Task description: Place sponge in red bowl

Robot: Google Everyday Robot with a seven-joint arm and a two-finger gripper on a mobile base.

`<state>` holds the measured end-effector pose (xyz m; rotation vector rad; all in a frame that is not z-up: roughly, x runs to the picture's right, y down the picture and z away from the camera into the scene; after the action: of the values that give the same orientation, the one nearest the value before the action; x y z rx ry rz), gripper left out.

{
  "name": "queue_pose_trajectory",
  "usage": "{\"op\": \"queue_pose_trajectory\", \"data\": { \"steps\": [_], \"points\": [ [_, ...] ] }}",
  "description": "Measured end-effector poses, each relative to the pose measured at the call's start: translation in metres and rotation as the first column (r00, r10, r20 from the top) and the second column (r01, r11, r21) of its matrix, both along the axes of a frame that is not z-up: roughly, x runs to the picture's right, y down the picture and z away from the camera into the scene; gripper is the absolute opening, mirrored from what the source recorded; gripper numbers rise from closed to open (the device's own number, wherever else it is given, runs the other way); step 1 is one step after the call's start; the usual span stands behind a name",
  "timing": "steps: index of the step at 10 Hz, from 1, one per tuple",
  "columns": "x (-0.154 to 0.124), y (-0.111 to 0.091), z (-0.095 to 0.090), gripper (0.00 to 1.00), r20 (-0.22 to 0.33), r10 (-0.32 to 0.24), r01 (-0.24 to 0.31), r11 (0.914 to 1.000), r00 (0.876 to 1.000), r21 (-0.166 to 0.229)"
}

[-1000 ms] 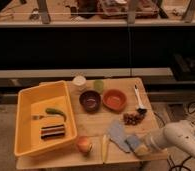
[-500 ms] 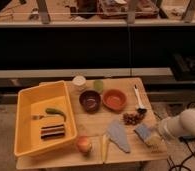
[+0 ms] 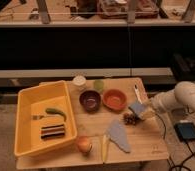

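The sponge (image 3: 138, 109), a small pale yellow block with a blue face, is held in my gripper (image 3: 144, 111) well above the table. It hangs right of the red bowl (image 3: 114, 99), close to its rim but outside it. My white arm (image 3: 183, 97) reaches in from the right edge. The round orange-red bowl stands empty at the middle back of the wooden table (image 3: 146, 142). The gripper's fingers are mostly hidden behind the sponge.
A dark maroon bowl (image 3: 90, 100) sits left of the red bowl. A big yellow tub (image 3: 28, 100) holds a few items. A blue-grey cloth (image 3: 119, 135), banana (image 3: 104, 148), round fruit (image 3: 83, 144), brown clump (image 3: 129, 119), two cups (image 3: 79, 81) and a white utensil (image 3: 137, 93) are nearby.
My gripper has carried the sponge from the front right of the table, near the cloth, up and back toward the red bowl. The arm has drawn in along the right side.
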<state>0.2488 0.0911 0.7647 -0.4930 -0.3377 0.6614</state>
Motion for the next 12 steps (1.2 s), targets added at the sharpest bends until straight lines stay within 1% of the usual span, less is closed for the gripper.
{"op": "queue_pose_trajectory", "data": {
  "steps": [1, 3, 4, 6, 8, 9, 10, 11, 12],
  "points": [
    [-0.014, -0.008, 0.005, 0.17, 0.019, -0.007, 0.007, 0.9999, 1.000, 0.008],
    [-0.057, -0.020, 0.013, 0.17, 0.047, -0.033, 0.032, 0.9992, 0.998, 0.026],
    [-0.072, -0.027, 0.018, 0.17, 0.050, -0.046, 0.044, 0.9985, 0.998, 0.032],
    [-0.090, -0.048, 0.038, 0.17, 0.042, -0.076, 0.075, 0.9967, 0.996, 0.033],
    [-0.095, -0.063, 0.059, 0.17, 0.026, -0.088, 0.087, 0.9959, 0.996, 0.025],
    [-0.095, -0.073, 0.074, 0.17, 0.012, -0.090, 0.090, 0.9958, 0.996, 0.017],
    [-0.093, -0.078, 0.085, 0.17, 0.002, -0.090, 0.090, 0.9959, 0.996, 0.009],
    [-0.090, -0.081, 0.095, 0.19, -0.007, -0.090, 0.090, 0.9959, 0.996, 0.001],
    [-0.086, -0.082, 0.104, 0.26, -0.018, -0.089, 0.089, 0.9960, 0.996, -0.010]
  ]
}}
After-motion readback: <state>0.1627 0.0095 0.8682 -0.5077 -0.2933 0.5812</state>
